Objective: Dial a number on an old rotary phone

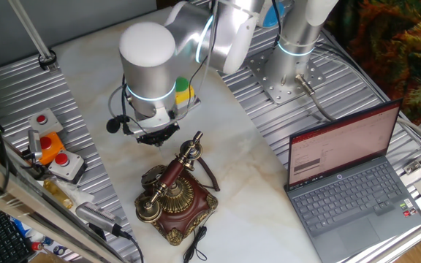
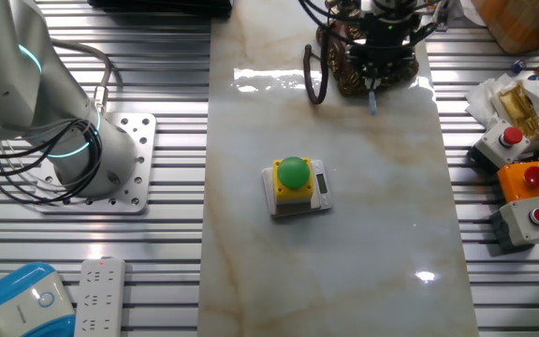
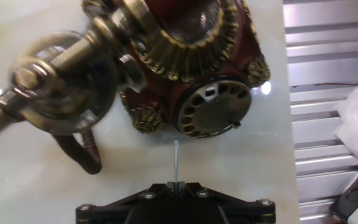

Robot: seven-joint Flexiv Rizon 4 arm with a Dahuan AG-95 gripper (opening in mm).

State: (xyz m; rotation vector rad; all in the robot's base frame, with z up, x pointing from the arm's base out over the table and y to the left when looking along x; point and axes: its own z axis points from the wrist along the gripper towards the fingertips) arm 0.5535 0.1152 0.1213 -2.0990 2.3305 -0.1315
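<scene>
The old rotary phone [image 1: 177, 193] stands on the marble table, with a dark red-brown base, brass trim and its handset [image 3: 55, 81] on the cradle. In the hand view its brass dial [image 3: 215, 109] faces me at centre right. My gripper [image 3: 178, 184] is shut on a thin metal rod [image 3: 176, 158] that points at the phone. The rod's tip stops just short of the dial's lower left rim. From one fixed view the gripper [image 1: 156, 135] hangs just behind the phone. From the other fixed view the gripper [image 2: 382, 51] partly hides the phone [image 2: 344, 65].
A yellow box with a green button [image 2: 295, 183] sits mid-table. Grey boxes with red buttons [image 2: 531, 217] and an orange one [image 2: 529, 178] lie at the side. An open laptop [image 1: 349, 183] stands on the ribbed surface. The arm's base [image 2: 92, 164] is bolted beside the marble.
</scene>
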